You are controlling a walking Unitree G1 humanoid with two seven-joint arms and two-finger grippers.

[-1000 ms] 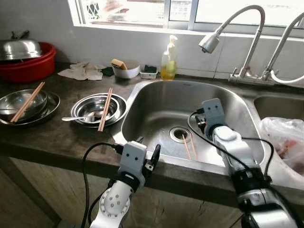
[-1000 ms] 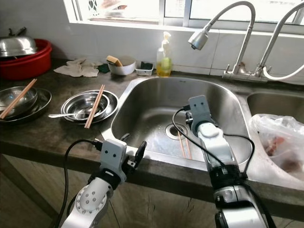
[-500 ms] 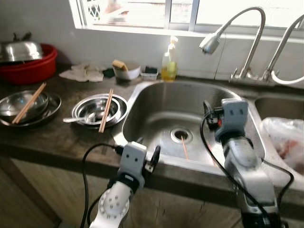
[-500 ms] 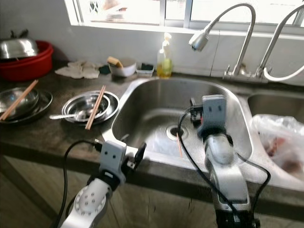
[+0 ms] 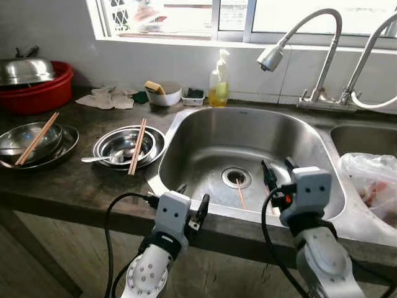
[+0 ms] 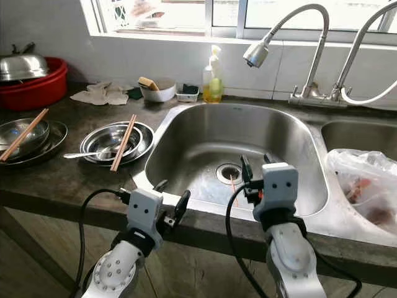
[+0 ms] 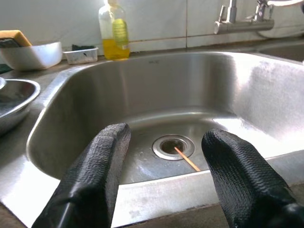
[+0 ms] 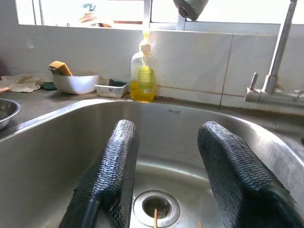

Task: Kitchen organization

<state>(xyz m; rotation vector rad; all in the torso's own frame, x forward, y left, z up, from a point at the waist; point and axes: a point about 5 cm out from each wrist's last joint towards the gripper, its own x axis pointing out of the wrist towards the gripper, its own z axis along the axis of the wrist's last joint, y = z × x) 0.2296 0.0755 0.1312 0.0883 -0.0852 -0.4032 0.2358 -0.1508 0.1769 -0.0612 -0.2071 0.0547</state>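
In the sink (image 5: 205,133) by the drain, chopstick (image 5: 240,193) lying beyond right gripper (image 5: 277,176), fingers spreading wide, holding nothing, left gripper (image 5: 193,205) likewise gaping empty.

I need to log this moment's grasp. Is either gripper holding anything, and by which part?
Nothing is held. The left gripper and right gripper are both open and empty; the chopsticks lie loose in the sink.

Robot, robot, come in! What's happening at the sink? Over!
Both tools open, empty: left tool, right tool at sink front. Chopsticks by drain. Nothing blocking.
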